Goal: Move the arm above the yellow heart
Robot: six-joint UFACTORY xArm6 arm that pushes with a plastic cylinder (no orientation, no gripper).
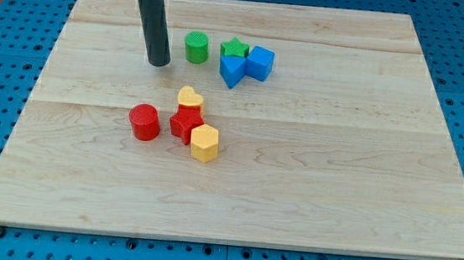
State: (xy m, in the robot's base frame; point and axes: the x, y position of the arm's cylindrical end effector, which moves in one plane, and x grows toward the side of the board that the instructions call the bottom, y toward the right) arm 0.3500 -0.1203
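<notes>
The yellow heart (189, 98) lies near the board's middle, touching a red star (185, 123) just below it. My tip (159, 62) rests on the board up and to the left of the heart, a short gap away. The dark rod rises from it to the view's top edge. The tip touches no block.
A yellow hexagon (205, 143) sits at the red star's lower right, and a red cylinder (144, 121) at its left. A green cylinder (195, 47), a green star (235, 48) and two blue blocks (232, 69) (260, 63) cluster right of my tip. The wooden board (339, 156) lies on a blue pegboard.
</notes>
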